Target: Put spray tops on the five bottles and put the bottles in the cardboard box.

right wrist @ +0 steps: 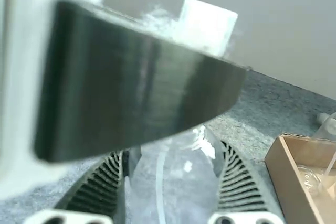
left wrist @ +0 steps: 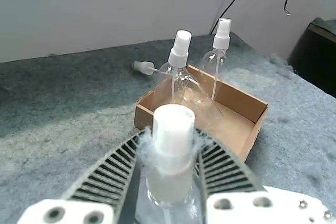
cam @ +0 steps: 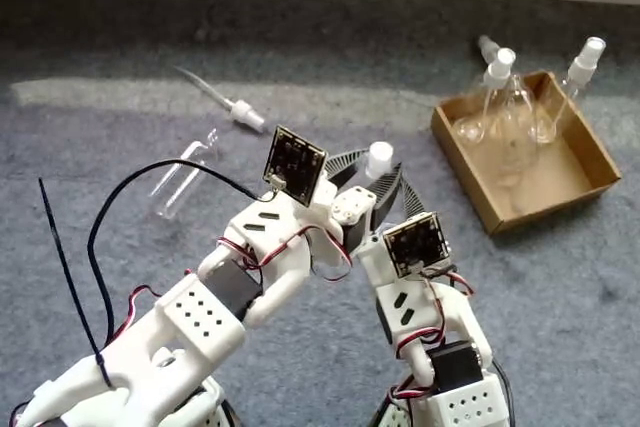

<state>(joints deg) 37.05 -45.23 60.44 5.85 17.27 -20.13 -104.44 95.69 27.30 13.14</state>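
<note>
At table right, three capped bottles (cam: 515,112) are counted in the box (cam: 465,177), leaning toward its far wall. At centre a fourth bottle (left wrist: 168,187) is held upright by both grippers. The left gripper (left wrist: 170,145) is pinched on its white top (left wrist: 172,124). The right gripper (right wrist: 173,174) is clamped round the clear body lower down. The top is seated on this bottle; whether it is screwed fully home cannot be told.

Well to the left a fifth bottle (cam: 185,179) is lying uncapped on the table (cam: 100,147), with a loose top (cam: 240,110) near it but apart.

Judged status: three of five done; fourth capped or nearly so, not yet boxed; fifth untouched. Remaining: fourth to be carried to the box; fifth to be capped and boxed.
</note>
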